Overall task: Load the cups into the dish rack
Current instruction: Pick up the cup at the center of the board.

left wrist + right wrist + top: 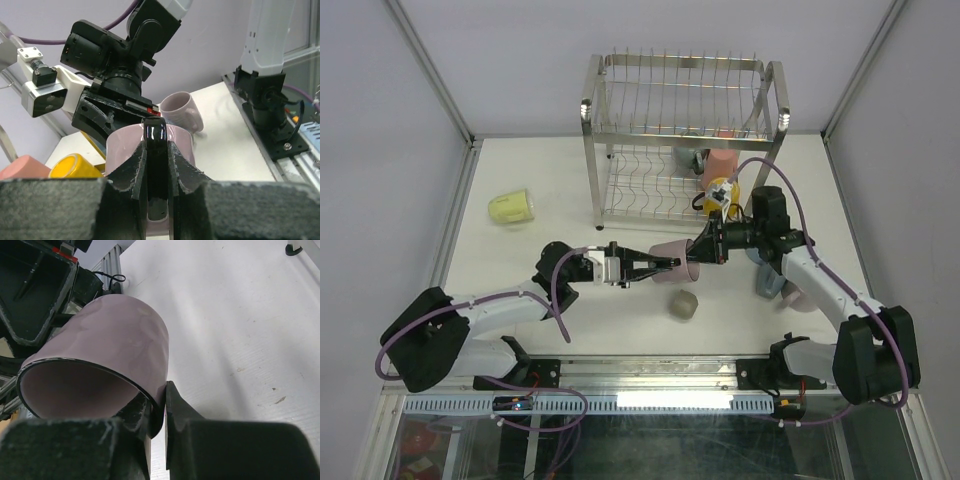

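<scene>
A mauve cup (672,262) with a black handle (154,137) and black rim hangs on its side above the table's middle, held from both ends. My left gripper (658,266) is shut on the handle, seen close up in the left wrist view (156,150). My right gripper (700,250) is shut on the cup's rim (162,400), one finger inside the cup (120,335) and one outside. The dish rack (680,130) stands behind, with a pink cup (718,163) and a yellow cup (720,190) at its lower right.
A pale yellow-green cup (512,207) lies on its side at the left. A small grey-beige cup (682,305) sits just in front of the held cup. A blue cup (767,283) and a mauve one (800,298) stand under the right arm.
</scene>
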Robot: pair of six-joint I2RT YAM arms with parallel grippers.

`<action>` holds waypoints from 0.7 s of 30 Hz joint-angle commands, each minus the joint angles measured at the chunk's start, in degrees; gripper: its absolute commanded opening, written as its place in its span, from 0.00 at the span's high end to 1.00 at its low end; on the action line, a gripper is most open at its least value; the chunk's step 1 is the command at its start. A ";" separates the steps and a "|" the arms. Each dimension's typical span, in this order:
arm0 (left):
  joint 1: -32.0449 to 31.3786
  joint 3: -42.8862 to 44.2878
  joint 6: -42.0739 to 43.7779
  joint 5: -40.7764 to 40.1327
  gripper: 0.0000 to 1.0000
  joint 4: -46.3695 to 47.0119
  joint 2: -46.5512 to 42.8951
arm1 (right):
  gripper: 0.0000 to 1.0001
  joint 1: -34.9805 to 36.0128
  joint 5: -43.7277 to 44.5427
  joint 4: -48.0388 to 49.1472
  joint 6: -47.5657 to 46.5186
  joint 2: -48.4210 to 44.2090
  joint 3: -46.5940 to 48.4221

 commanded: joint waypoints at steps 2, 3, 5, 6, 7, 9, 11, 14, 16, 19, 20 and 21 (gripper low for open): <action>0.25 -1.58 -10.08 0.91 0.88 18.58 0.96 | 1.00 -1.78 -5.41 -2.63 -1.02 -0.91 4.01; 0.25 -2.55 -12.36 0.34 0.82 21.20 1.48 | 1.00 -2.20 -5.65 -2.82 -1.20 -0.93 4.18; 0.22 -4.70 -16.82 -1.71 0.71 27.50 2.59 | 1.00 -2.93 -5.98 -3.80 -2.17 -1.10 4.66; 0.27 -5.44 -19.14 -2.74 0.66 29.87 3.13 | 1.00 -3.26 -5.92 -4.52 -3.14 -1.23 4.79; 0.28 -6.02 -21.47 -3.97 0.61 31.56 3.68 | 1.00 -3.55 -5.84 -5.41 -4.05 -1.44 5.02; 0.27 -6.61 -26.22 -5.75 0.55 32.89 4.49 | 1.00 -4.15 -5.29 -7.83 -6.82 -1.95 6.08; 0.27 -7.01 -31.00 -7.67 0.45 33.02 5.02 | 1.00 -4.74 -4.23 -11.54 -10.30 -2.59 7.22; 0.50 -7.79 -38.92 -10.57 0.32 33.07 5.20 | 1.00 -5.61 -2.38 -16.40 -15.41 -3.78 8.88; 1.20 -8.19 -43.89 -10.82 0.27 33.22 4.88 | 1.00 -6.06 -0.96 -20.35 -19.20 -4.71 10.18; 2.49 -8.45 -51.69 -10.86 0.24 33.50 3.66 | 1.00 -6.46 2.43 -28.27 -27.04 -6.01 13.58; 2.83 -8.34 -53.67 -10.67 0.23 33.50 3.40 | 1.00 -6.71 3.41 -31.04 -29.28 -6.45 15.04; 3.18 -8.18 -55.77 -10.46 0.22 33.51 3.06 | 1.00 -6.91 4.36 -33.63 -31.70 -6.90 16.73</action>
